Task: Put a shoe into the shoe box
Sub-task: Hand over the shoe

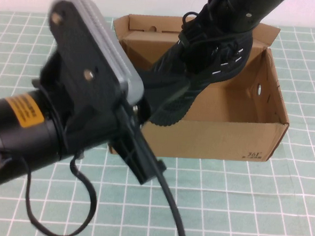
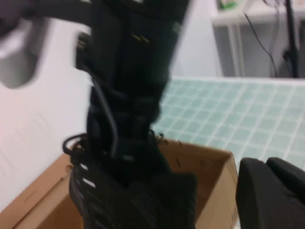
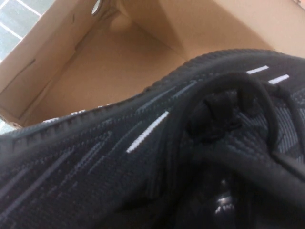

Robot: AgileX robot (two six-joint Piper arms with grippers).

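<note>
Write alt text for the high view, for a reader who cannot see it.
A black shoe hangs tilted, toe down, over an open cardboard shoe box, held from above by the right gripper, which is shut on it. The left arm fills the left foreground, its shut left gripper beside the shoe, above the box, on a green grid mat.

Green gridded tabletop (image 1: pixel 280 211), white wall (image 2: pixel 43 129)

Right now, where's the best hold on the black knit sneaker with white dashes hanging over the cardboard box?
The collar at its opening, taken from above. The black knit sneaker hangs toe-down over the brown cardboard box, so its top end is probably the easiest part to reach. The right gripper is shut on it there. The left gripper is shut, near the box's left side.
</note>
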